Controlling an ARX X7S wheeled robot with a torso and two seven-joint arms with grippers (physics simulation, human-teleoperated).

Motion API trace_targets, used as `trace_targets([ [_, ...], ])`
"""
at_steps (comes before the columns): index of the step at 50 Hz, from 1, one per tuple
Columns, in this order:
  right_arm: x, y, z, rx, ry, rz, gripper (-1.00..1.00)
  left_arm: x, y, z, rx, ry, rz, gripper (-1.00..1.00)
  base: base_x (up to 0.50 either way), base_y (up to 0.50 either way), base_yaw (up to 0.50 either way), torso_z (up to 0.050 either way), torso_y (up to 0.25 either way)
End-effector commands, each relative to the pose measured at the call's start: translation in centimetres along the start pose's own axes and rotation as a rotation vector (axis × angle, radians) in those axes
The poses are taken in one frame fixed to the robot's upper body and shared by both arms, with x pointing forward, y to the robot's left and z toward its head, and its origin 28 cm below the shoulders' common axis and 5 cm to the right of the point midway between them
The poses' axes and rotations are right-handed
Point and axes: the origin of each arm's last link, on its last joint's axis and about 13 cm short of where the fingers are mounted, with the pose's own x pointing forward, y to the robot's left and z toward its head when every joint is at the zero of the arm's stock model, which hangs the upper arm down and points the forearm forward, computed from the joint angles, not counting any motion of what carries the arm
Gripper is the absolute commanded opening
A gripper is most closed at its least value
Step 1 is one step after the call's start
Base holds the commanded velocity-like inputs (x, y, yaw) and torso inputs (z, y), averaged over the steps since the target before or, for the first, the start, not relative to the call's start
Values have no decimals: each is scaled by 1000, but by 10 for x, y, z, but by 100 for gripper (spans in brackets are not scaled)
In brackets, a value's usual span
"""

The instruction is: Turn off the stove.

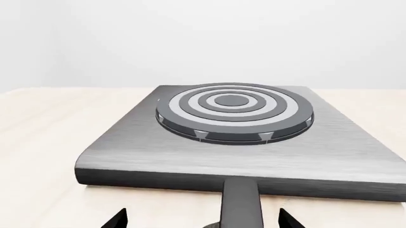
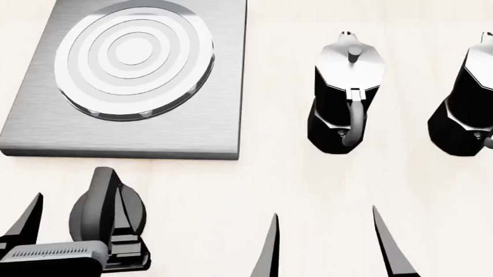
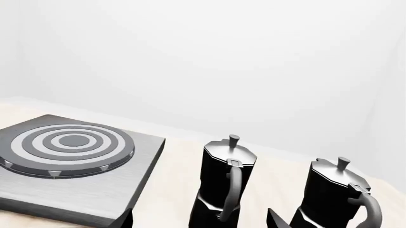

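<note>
At the upper left of the head view, the stove [image 2: 204, 124] lies flat on the pale tabletop [image 2: 269, 179], a square brushed-grey plate whose ringed burner [image 2: 135, 57] sits centred on it, while its separate black knob [image 2: 108, 210] rests just below the plate's near edge, in the lower left of the frame. The left gripper [image 2: 73, 228] is set right at that knob, presumably because turning it is what switches the burner off: one dark finger [image 2: 27, 222] stands to the knob's left and the other, with the gripper's body, is against the knob's right side, so the fingers look spread wide about it rather than pinched, though whether either pad touches I cannot tell. The knob's raised ridge is its long axis, and it runs nearly up and down the frame, its tip leaning slightly right, pointing toward the plate; in the left wrist view the same ridge shows as a dark bar at bottom centre aimed straight at the plate's front edge, between two finger tips. The right gripper [image 2: 327, 245] hangs idle at the lower middle of the head view, fingers wide and holding nothing, well below the two moka pots [image 2: 343, 95] at right, which play no part here.
</note>
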Motion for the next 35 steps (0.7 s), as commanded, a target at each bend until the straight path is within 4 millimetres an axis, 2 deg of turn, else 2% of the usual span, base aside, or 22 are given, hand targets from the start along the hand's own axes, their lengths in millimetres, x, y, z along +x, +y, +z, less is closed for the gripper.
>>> trace_targets([
  [1,2,-2,0,-16,-11,-12,100,3,1,-3,1,16,2,100,0,0,0,0,0],
  [35,2,-2,-1,-15,-11,-10,100,5,6,-13,35,76,21,100,0,0,0,0,0],
])
